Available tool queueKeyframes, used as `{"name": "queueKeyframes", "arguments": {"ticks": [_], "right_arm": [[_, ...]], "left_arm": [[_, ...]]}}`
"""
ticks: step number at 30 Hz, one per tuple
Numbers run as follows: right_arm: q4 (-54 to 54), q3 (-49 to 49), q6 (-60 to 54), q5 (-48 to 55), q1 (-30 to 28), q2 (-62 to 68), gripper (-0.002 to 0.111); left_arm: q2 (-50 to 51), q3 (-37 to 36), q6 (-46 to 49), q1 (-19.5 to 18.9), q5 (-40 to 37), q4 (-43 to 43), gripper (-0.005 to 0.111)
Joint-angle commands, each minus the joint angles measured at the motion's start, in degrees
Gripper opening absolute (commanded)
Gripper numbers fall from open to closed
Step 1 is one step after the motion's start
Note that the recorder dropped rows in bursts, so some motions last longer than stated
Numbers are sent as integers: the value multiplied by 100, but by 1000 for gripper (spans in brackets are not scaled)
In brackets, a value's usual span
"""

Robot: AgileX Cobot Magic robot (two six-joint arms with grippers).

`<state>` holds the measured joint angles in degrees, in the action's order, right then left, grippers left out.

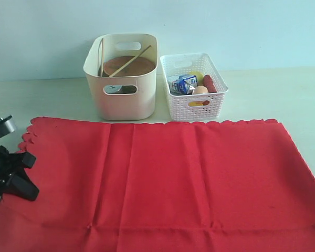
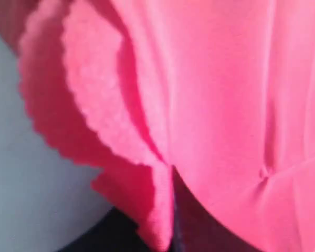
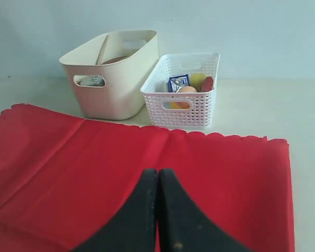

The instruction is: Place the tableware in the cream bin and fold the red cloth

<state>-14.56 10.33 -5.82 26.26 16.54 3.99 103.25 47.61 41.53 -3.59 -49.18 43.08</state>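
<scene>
The red cloth (image 1: 173,178) lies flat over the front of the table (image 1: 283,94), open to a reach from above. Only the left gripper (image 1: 13,176) sits at its left edge. Just behind its far edge, the cream bin (image 1: 123,107) and white lattice basket (image 1: 191,110) stand close side by side, barring the middle. Bare table lies open left of the bin and right of the basket. Chopsticks (image 1: 130,61) lean across the bin's mouth.

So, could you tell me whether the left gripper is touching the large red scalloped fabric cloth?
Touching. The left wrist view shows the large red scalloped fabric cloth bunched and pinched at the dark fingers of the left gripper.
</scene>
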Motion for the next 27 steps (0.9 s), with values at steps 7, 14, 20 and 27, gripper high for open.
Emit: {"name": "queueKeyframes", "arguments": {"ticks": [7,14,20,27], "right_arm": [[-246,653,-161,295,-25,-13,0],[-347,1076,-161,89,-25,-13,0],[-617,1462,-164,1274,-25,533,0],[-589,2450,-666,1797,-25,4424,0]], "left_arm": [[-1202,540,-923,12,-416,-860,0],[-1566,582,-1425,12,-587,-1630,0],[-1937,586,-1670,12,-627,-1807,0],[-2208,714,-1540,24,-872,-1315,0]]}}
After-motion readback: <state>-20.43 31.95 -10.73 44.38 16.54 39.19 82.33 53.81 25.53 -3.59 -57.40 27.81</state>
